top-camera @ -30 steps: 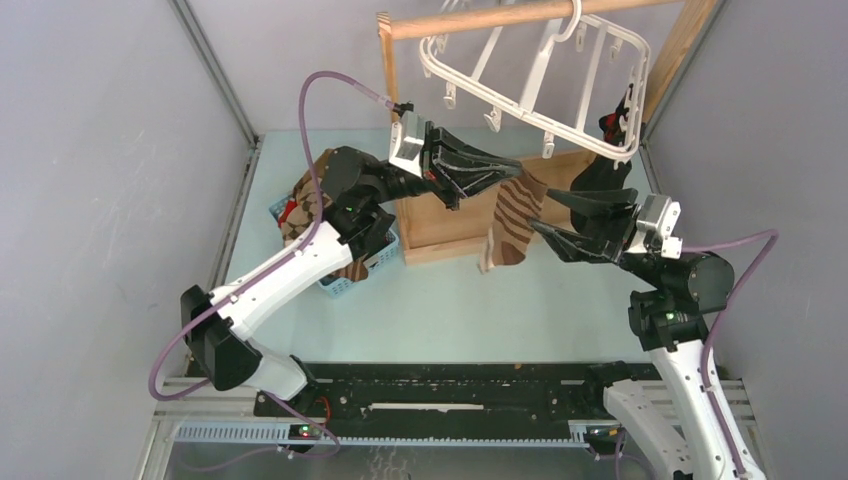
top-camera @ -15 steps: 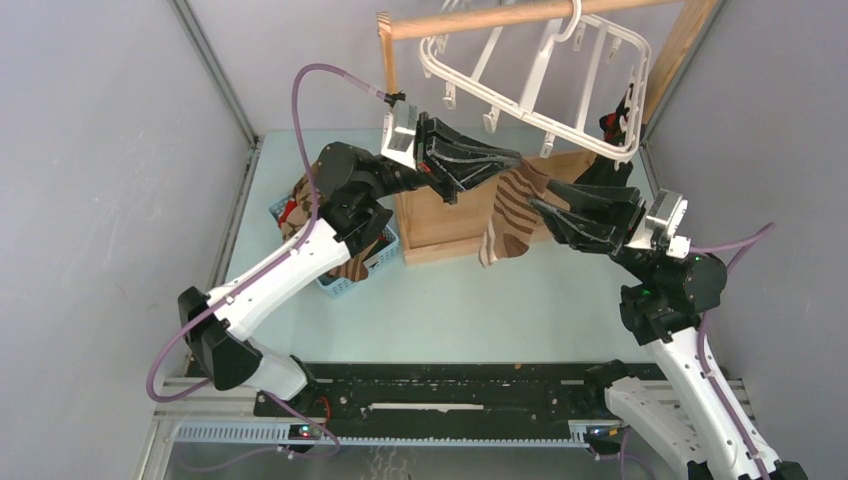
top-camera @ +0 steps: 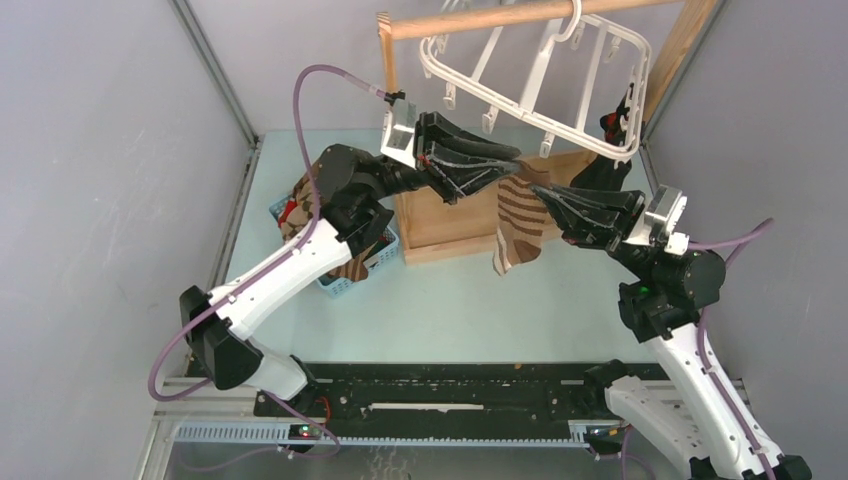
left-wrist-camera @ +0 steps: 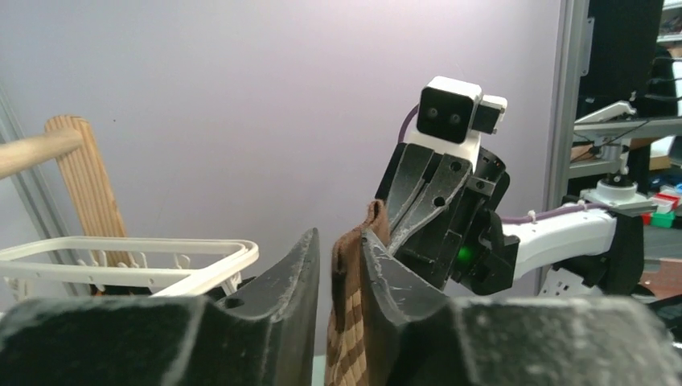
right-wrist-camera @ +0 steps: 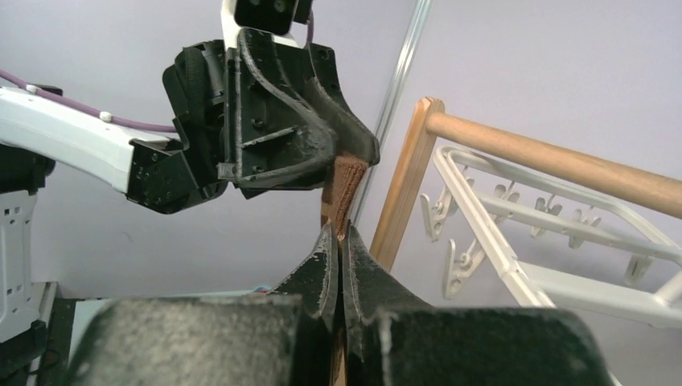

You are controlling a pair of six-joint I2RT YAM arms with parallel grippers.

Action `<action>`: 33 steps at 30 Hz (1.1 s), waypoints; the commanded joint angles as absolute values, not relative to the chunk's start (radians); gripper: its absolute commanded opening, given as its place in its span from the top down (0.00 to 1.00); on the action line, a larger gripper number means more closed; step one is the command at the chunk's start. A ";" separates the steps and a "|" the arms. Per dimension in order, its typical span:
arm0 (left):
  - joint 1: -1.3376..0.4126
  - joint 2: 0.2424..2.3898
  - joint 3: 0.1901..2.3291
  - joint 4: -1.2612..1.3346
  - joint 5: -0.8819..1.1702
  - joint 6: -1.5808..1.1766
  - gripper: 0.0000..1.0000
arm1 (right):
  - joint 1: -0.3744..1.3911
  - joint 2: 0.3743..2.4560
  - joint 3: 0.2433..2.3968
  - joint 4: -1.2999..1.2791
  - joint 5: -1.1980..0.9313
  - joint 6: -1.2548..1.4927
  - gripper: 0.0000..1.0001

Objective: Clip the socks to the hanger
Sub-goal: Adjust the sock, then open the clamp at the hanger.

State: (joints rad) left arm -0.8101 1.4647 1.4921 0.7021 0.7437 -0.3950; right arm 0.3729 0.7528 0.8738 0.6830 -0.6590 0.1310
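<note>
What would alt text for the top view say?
The left gripper is opening and the right gripper pinches the top of one brown striped sock, near a white hanger hung on a wooden rail. A blue basket sits at the left.

Robot lab cell; grey panel walls (top-camera: pixel 90 150), equipment racks (left-wrist-camera: pixel 631 112).

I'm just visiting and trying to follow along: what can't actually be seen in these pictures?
Basket contents: top view, the left arm covers most of it.
Striped sock, lower part: both wrist views, behind the end effector fingers and cut off by the bottom edge.
Dark and red cloth at the hanger right corner: top view, too small to tell how it is attached.
</note>
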 commanded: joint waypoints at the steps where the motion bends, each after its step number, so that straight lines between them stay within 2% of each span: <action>1: -0.782 1.404 1.398 0.793 0.720 -0.429 0.62 | 0.347 0.719 0.911 0.572 -0.656 0.087 1.00; 4: -0.723 1.365 1.260 0.887 0.742 -0.461 0.41 | 0.322 0.665 0.893 0.430 -0.649 0.026 1.00; 7: -0.681 1.359 1.122 1.005 0.727 -0.512 0.10 | 0.292 0.592 0.851 0.310 -0.638 -0.018 1.00; 9: -0.680 1.366 1.068 1.042 0.692 -0.515 0.01 | 0.270 0.550 0.824 0.231 -0.643 -0.059 1.00; 15: -0.697 1.485 1.095 1.103 0.610 -0.505 0.00 | 0.176 0.452 0.731 0.110 -0.607 -0.104 1.00; 22: -0.697 1.709 1.221 1.345 0.601 -0.612 0.11 | 0.009 0.424 0.683 0.101 -0.693 -0.066 1.00; 27: -0.699 1.786 1.280 1.388 0.567 -0.639 0.11 | -0.084 0.422 0.682 0.109 -0.751 -0.061 1.00; 33: -0.707 1.854 1.353 1.390 0.515 -0.690 0.10 | -0.103 0.426 0.682 0.125 -0.774 -0.054 1.00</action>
State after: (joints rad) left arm -0.6983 1.8309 1.2652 1.3205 0.5579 -0.6422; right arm -0.0944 0.4297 0.6731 0.0940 -0.7414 -0.0681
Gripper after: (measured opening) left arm 0.902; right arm 0.009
